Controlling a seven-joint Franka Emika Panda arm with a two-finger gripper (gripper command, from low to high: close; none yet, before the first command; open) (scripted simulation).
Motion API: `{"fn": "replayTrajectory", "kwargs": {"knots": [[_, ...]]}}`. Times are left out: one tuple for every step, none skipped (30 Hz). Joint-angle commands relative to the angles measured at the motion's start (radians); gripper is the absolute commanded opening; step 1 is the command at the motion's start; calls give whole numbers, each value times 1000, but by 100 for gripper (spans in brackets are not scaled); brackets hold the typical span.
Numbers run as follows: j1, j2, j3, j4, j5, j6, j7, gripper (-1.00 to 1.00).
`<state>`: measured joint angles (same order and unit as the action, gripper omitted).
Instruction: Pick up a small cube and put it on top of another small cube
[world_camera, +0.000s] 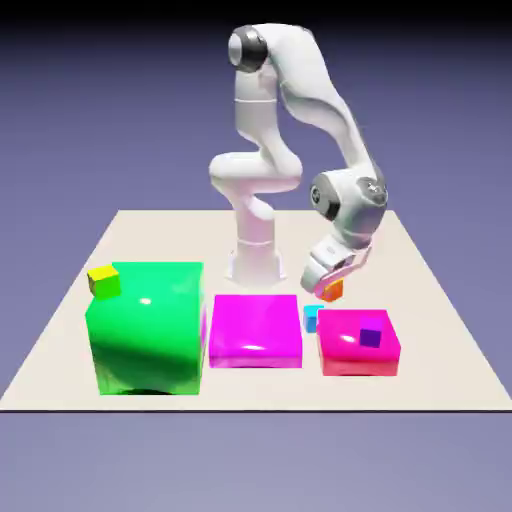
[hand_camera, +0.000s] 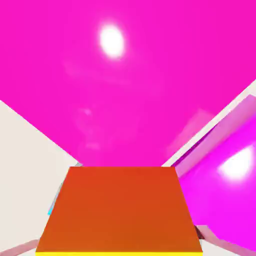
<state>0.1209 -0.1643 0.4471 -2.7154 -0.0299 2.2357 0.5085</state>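
Observation:
My gripper (world_camera: 328, 288) is shut on the small yellow-orange cube (world_camera: 334, 291), which shows just up and to the right of the tiny cyan cube (world_camera: 312, 318) in the exterior view. The cyan cube rests on the table in the gap between the magenta block (world_camera: 256, 330) and the pink-red block (world_camera: 360, 348). In the hand view the held orange cube (hand_camera: 120, 210) fills the bottom and hides my fingertips. A thin cyan sliver (hand_camera: 51, 206) peeks out at its left edge.
A tiny purple cube (world_camera: 371, 337) sits on the pink-red block. A big green block (world_camera: 148, 325) stands at the exterior view's left with a tiny yellow, green-sided cube (world_camera: 103, 280) on its far corner. In the hand view the pink-red block (hand_camera: 125, 75) fills the top.

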Motion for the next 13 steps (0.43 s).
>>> {"fn": "replayTrajectory", "kwargs": {"knots": [[36,2,12,-29,-8,7,19,-100],[49,7,19,-38,-11,9,30,-100],[49,7,19,-38,-11,9,30,-100],[51,43,8,-48,-42,50,53,-100],[52,79,-3,-57,-73,90,76,-100],[53,116,-14,-66,-104,131,99,-100],[55,152,-25,-76,-135,171,122,-100],[56,188,-36,-85,-166,212,145,-100],[57,209,-43,-91,-183,235,158,-100],[57,209,-43,-91,-183,235,158,100],[57,209,-43,-91,-183,235,158,100],[55,173,-32,-81,-153,195,135,100],[54,137,-21,-72,-122,154,112,100]]}}
